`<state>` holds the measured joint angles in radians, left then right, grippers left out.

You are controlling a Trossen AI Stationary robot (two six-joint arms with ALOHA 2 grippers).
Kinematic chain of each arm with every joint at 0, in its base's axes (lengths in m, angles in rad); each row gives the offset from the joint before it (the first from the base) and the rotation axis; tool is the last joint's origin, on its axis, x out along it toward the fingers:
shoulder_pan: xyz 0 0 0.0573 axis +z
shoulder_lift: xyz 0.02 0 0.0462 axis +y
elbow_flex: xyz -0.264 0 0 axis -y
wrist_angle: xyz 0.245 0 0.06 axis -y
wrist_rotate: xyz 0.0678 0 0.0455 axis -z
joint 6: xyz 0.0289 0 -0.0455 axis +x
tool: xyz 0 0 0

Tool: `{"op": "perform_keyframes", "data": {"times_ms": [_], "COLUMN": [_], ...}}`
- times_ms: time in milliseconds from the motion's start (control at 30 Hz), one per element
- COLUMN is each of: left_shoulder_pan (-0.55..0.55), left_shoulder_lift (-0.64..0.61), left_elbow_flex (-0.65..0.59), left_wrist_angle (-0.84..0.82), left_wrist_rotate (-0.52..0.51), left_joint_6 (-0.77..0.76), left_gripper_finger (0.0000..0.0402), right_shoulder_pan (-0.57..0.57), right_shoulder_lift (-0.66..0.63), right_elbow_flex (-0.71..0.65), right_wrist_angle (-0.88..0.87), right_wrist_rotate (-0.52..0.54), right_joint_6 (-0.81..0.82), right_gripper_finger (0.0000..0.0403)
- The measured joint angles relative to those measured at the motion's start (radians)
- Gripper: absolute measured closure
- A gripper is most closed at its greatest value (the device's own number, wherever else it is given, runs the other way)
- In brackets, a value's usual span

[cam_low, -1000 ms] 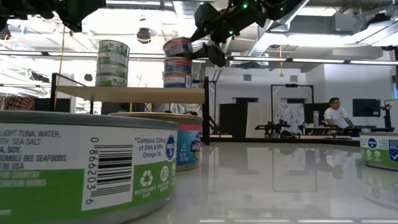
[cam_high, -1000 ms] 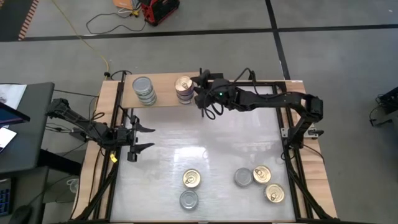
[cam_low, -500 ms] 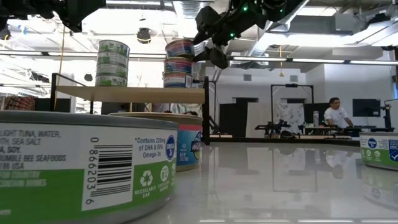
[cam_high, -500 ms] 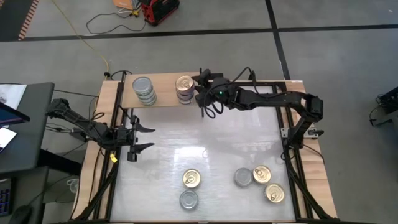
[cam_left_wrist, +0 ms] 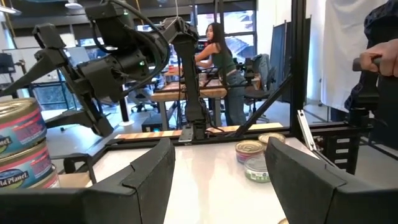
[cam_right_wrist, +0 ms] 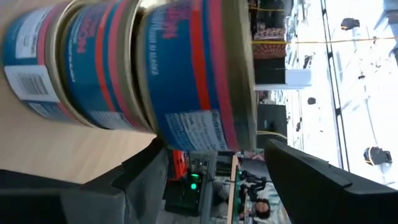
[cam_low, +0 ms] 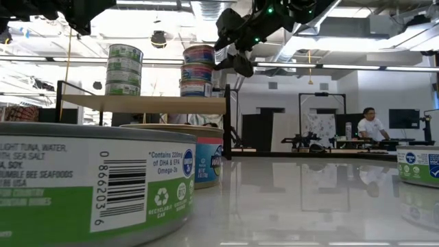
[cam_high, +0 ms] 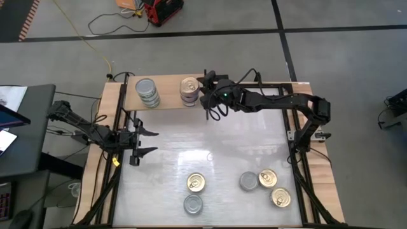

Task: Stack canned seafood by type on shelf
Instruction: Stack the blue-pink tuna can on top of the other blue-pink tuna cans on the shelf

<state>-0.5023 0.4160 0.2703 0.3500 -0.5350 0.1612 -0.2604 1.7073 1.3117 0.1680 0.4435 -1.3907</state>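
Note:
The shelf (cam_high: 166,102), a light wood board, lies at the table's far edge and shows raised in the low view (cam_low: 137,103). It carries a stack of silver-lidded tins (cam_high: 147,92) (cam_low: 124,68) and a stack of gold-lidded tins (cam_high: 188,89) (cam_low: 197,71). My right gripper (cam_high: 203,94) (cam_low: 228,53) is open just right of the gold stack's top tin (cam_low: 199,53), one finger above the other. That tin (cam_right_wrist: 186,74) sits level on the tin under it. My left gripper (cam_high: 145,141) (cam_left_wrist: 217,177) waits open over the table's left side. My right gripper stands open and level beside the top tin's side wall (cam_right_wrist: 180,134), coming from the table's right. Whether a fingertip (cam_right_wrist: 155,162) still touches the tin, I cannot tell. The tin rests flat on the stack.
Several loose tins lie near the table's near edge: gold (cam_high: 196,183), silver (cam_high: 193,204), silver (cam_high: 248,181), gold (cam_high: 267,177), gold (cam_high: 280,198). Two stand close before the low camera (cam_low: 96,182) (cam_low: 202,161). A dark upright panel (cam_low: 226,116) ends the shelf. People are in the room behind.
The top tin of the gold stack was tilted at the right gripper a second ago; it has settled level onto the stack. The right gripper has barely moved. The left arm has kept still.

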Motion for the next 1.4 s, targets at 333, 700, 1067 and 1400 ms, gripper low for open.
{"op": "perform_keyframes", "data": {"times_ms": [333, 700, 1067, 1400], "left_shoulder_pan": [0.0, 0.0, 0.0, 0.0], "left_shoulder_lift": [0.0, 0.0, 0.0, 0.001], "left_elbow_flex": [0.0, 0.0, 0.0, 0.0], "left_wrist_angle": [0.003, -0.003, -0.039, -0.084], "left_wrist_rotate": [0.006, 0.006, 0.008, 0.055], "left_joint_6": [0.008, 0.002, -0.011, 0.06], "left_gripper_finger": [0.0162, 0.0162, 0.0162, 0.0162], "right_shoulder_pan": [0.017, 0.007, 0.047, 0.17], "right_shoulder_lift": [0.0, 0.0, -0.097, -0.305], "right_elbow_flex": [0.0, 0.0, 0.0, 0.0], "right_wrist_angle": [0.002, 0.009, -0.047, -0.305], "right_wrist_rotate": [0.005, 0.013, 0.109, 0.137], "right_joint_6": [0.024, 0.049, 0.228, 0.832], "right_gripper_finger": [0.0101, 0.0101, 0.0101, 0.0101]}}
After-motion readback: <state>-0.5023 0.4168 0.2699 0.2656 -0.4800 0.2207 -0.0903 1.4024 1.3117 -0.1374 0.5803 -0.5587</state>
